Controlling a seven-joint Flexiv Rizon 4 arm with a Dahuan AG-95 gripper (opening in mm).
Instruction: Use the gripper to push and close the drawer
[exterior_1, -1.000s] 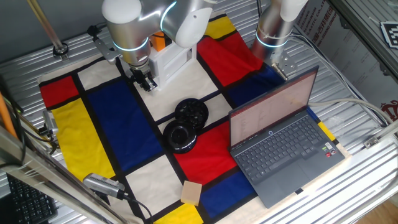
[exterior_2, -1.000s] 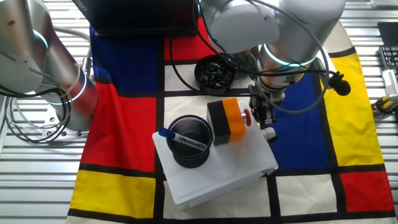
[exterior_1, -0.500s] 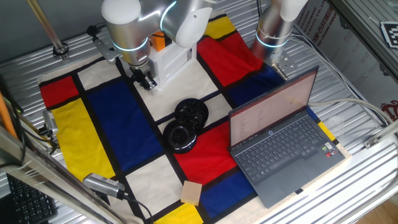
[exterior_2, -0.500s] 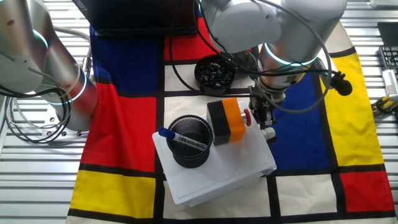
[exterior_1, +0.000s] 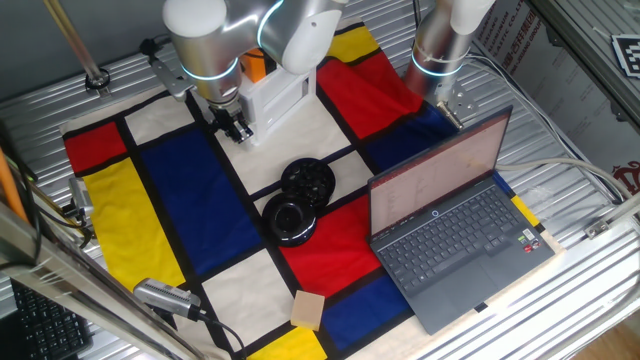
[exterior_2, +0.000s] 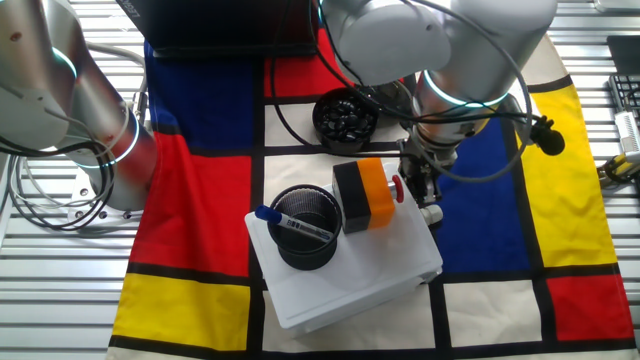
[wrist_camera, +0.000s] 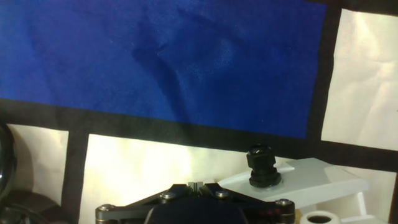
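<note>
The small white cabinet (exterior_2: 345, 270) stands on the checked cloth, carrying a black mesh cup (exterior_2: 305, 238) with a pen and an orange-and-black block (exterior_2: 365, 193). It also shows in both fixed views (exterior_1: 272, 95). Its drawer (exterior_2: 428, 240) faces my gripper and sits almost flush with the cabinet. My gripper (exterior_2: 420, 192) is shut and empty, pressed against the drawer's front; it also shows in both fixed views (exterior_1: 234, 128). In the hand view the shut fingertips (wrist_camera: 195, 185) sit at the bottom edge, with a white plastic part (wrist_camera: 311, 177) bearing a black knob (wrist_camera: 261, 165) to their right.
Two black round dishes (exterior_1: 307, 182) (exterior_1: 289, 218) lie mid-cloth. An open laptop (exterior_1: 450, 215) stands at the right. A tan wooden block (exterior_1: 308, 308) lies near the front. The other silver arm (exterior_1: 440, 45) stands on its base plate behind. A camera is mounted front left.
My gripper has crept slightly toward the cabinet, and the drawer side has shifted in a little with it. Nothing else has moved.
</note>
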